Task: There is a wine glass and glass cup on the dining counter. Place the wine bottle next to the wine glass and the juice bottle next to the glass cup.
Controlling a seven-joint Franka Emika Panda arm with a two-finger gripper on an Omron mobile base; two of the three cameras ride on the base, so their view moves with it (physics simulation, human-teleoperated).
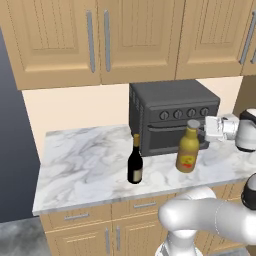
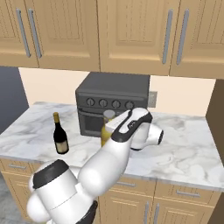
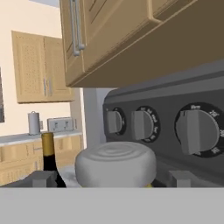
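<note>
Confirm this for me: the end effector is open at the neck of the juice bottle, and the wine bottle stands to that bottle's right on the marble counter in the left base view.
One thing is wrong: the wine bottle stands to the left of the juice bottle, not its right, as the left base view shows. The rest holds: the end effector is open at the juice bottle's neck, and both bottles stand on the marble counter.

The stout amber juice bottle (image 1: 188, 150) stands upright right of the upright dark wine bottle (image 1: 135, 161), apart.
</note>
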